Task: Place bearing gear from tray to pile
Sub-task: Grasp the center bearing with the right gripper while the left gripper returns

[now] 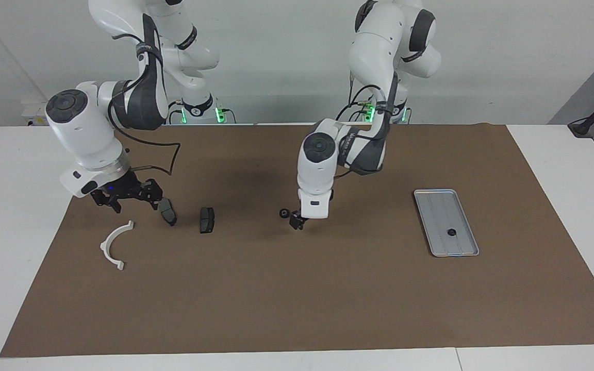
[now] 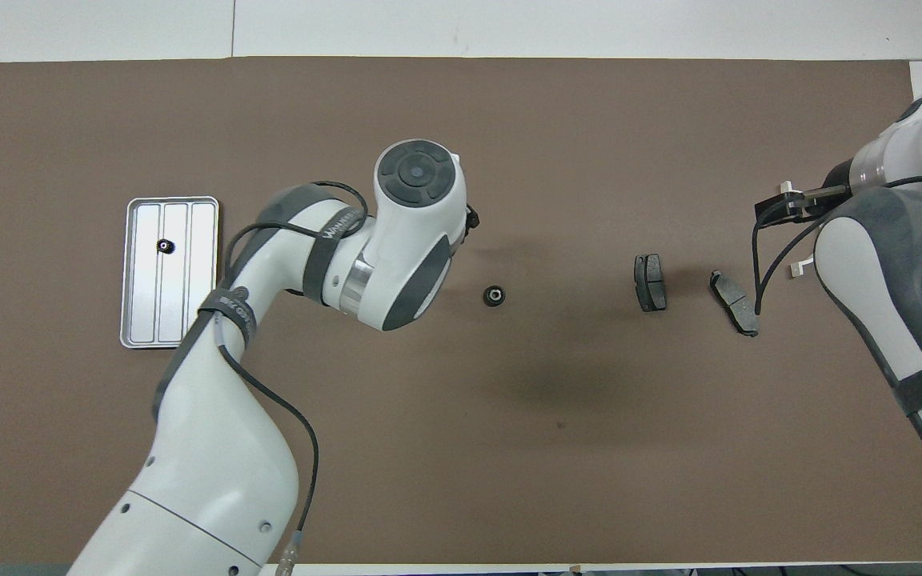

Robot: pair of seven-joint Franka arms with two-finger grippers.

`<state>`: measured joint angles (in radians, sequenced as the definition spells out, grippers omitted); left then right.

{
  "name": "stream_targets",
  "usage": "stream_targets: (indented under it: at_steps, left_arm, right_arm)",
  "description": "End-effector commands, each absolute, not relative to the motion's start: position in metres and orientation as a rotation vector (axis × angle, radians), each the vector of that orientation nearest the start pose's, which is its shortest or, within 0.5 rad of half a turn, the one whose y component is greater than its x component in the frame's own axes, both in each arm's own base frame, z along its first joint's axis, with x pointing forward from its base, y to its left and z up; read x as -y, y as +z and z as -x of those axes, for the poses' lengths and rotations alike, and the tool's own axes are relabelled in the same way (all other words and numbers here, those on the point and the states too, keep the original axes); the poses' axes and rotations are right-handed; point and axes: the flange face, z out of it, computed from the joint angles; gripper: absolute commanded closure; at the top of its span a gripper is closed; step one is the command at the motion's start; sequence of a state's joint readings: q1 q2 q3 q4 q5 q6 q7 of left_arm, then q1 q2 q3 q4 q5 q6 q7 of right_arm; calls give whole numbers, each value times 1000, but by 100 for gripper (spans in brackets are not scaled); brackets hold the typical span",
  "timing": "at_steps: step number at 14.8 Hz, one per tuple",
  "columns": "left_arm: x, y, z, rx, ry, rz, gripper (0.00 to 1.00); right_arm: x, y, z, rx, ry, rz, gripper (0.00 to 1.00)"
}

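One small black bearing gear (image 1: 284,213) (image 2: 495,295) lies free on the brown mat, between the tray and the pile. My left gripper (image 1: 297,222) hangs just beside it toward the tray's end, open and holding nothing. A second bearing gear (image 1: 451,232) (image 2: 164,246) sits on the silver-grey tray (image 1: 441,206) (image 2: 189,272). The pile holds two dark grey pads (image 1: 207,220) (image 1: 167,211) and a white half-ring (image 1: 105,246). Over the mat beside the nearer pad, my right gripper (image 1: 127,198) stands open and empty.
The brown mat (image 1: 297,299) covers most of the white table. The right arm's forearm and cable hide most of the half-ring in the overhead view. The pads (image 2: 650,293) (image 2: 735,302) lie toward the right arm's end.
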<state>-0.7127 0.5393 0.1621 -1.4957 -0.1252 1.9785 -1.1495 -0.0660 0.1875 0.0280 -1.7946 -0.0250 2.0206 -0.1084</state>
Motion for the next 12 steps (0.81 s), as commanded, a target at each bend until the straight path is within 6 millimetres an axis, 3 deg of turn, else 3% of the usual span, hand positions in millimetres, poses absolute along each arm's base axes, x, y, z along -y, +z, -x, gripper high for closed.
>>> stream_targets:
  at_steps: [1, 4, 6, 8, 10, 12]
  left_arm:
    - [318, 362, -584, 846, 195, 2971, 0]
    - [232, 368, -601, 709, 231, 3020, 0]
    - [163, 373, -616, 579, 233, 3069, 0]
    - [93, 366, -626, 453, 246, 3110, 0]
    - [53, 361, -626, 354, 233, 3140, 6]
    - [29, 351, -627, 329, 172, 3151, 11]
  right_arm:
    - [-4, 433, -637, 100, -77, 3157, 0]
    - [-67, 400, -635, 13, -46, 3153, 0]
    - [-120, 379, -621, -50, -57, 3148, 0]
    - [-165, 368, -608, -79, -44, 3146, 0]
    - [-197, 362, -594, -64, -19, 3151, 0]
    - [-226, 359, -582, -69, -15, 3151, 0]
